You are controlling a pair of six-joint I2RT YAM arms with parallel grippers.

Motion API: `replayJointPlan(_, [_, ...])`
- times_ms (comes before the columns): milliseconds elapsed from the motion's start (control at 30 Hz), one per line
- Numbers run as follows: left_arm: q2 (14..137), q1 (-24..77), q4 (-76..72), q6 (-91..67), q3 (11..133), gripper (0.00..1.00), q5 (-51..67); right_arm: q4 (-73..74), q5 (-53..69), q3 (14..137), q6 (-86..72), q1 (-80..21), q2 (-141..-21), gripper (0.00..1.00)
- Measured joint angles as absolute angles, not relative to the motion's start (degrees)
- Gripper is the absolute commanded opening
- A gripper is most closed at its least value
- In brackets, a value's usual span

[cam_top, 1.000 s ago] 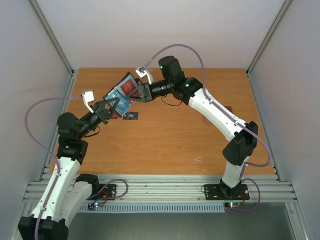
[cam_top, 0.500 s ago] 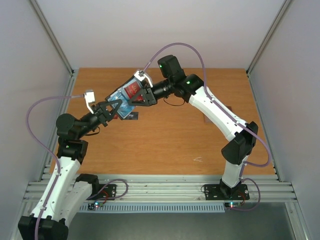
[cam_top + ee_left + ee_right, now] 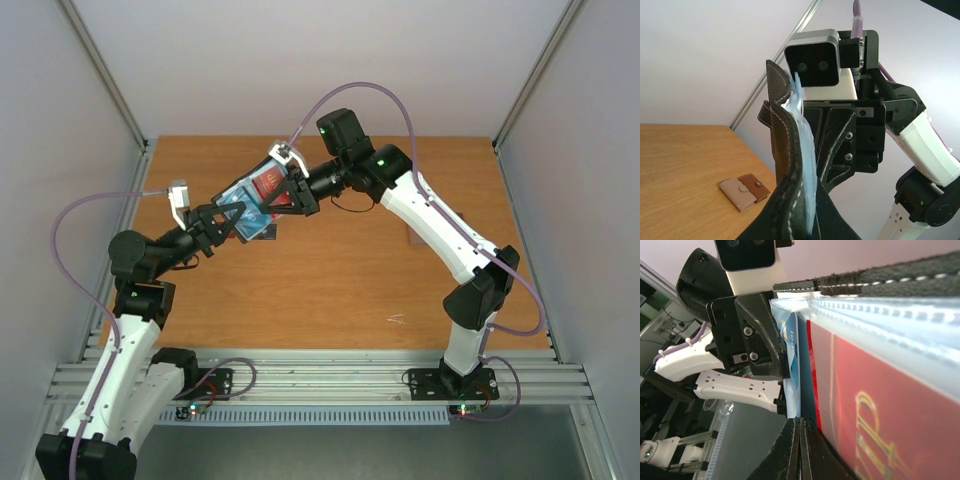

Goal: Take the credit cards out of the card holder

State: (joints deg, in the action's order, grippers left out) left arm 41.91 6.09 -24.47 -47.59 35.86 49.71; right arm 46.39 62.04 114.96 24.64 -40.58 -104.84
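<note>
- One card holder [image 3: 247,207], black leather outside with pale stitching and pale blue see-through pockets inside. It is open and up in the air over the far left part of the table [image 3: 350,270], between the two arms.
- Credit cards are in the pockets: dark red card [image 3: 267,183] with gold print at the upper end, blue cards [image 3: 238,198] lower down. A black card and a red one have already been taken out and lie on the table under the holder.
- The left arm reaches up and forward. The left gripper [image 3: 231,216] is clamped on the holder's lower edge; in the left wrist view the leather rises straight up from between its fingers.
- The right arm arcs over from the right, wrist bent back toward the left. The right gripper [image 3: 284,194] is at the holder's upper right side.
- In the right wrist view its fingers [image 3: 790,445] are pinched together on a thin blue-edged layer of the holder. I can't tell whether that layer is a card or a pocket sheet.
- Two wallets, one tan and one brown, lie flat on the table, snapped closed, well apart from the holder.
</note>
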Motion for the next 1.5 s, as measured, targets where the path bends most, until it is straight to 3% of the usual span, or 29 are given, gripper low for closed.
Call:
replayJointPlan(167, [41.41,6.09,-24.69,-47.57,35.42,0.00,50.00,47.18,61.89,114.96,26.04,-40.80,-104.55,0.01])
replayJointPlan(300, [41.15,6.09,-24.73,-47.57,35.18,0.00,49.95,47.66,61.19,115.28,25.91,-41.01,-104.51,0.10])
replayJointPlan(533, [41.17,6.09,-25.52,-47.57,35.18,0.00,49.45,48.90,58.61,117.01,25.89,-41.87,-104.53,0.11])
replayJointPlan(633, [41.17,6.13,-25.61,-47.64,35.18,0.00,49.10,48.90,58.24,117.38,25.89,-42.06,-104.55,0.09])
replayJointPlan(733, [41.23,6.48,-26.17,-47.92,35.18,0.00,48.47,48.42,58.39,117.80,25.78,-42.11,-104.81,0.01])
replayJointPlan(967, [41.45,7.16,-26.92,-48.21,35.11,0.00,47.48,46.72,59.42,117.82,24.64,-42.48,-105.16,0.01])
replayJointPlan(1000, [41.45,7.16,-26.92,-48.21,35.14,0.01,47.33,46.48,59.44,117.80,24.43,-42.46,-105.16,0.01])
replayJointPlan(1100, [41.43,7.20,-26.89,-48.21,35.11,0.18,46.54,44.64,60.10,116.86,23.44,-42.06,-105.03,0.01])
replayJointPlan(1167, [41.43,7.51,-26.68,-48.31,35.09,0.23,45.89,43.70,61.28,115.77,22.74,-41.67,-104.88,0.01])
replayJointPlan(1367, [41.58,8.03,-26.17,-47.94,34.48,0.22,45.54,45.50,62.46,114.76,23.29,-40.60,-104.38,0.01])
replayJointPlan(1500, [41.60,8.12,-26.22,-47.92,34.22,0.29,45.69,47.62,62.46,114.76,24.67,-39.29,-103.42,0.01])
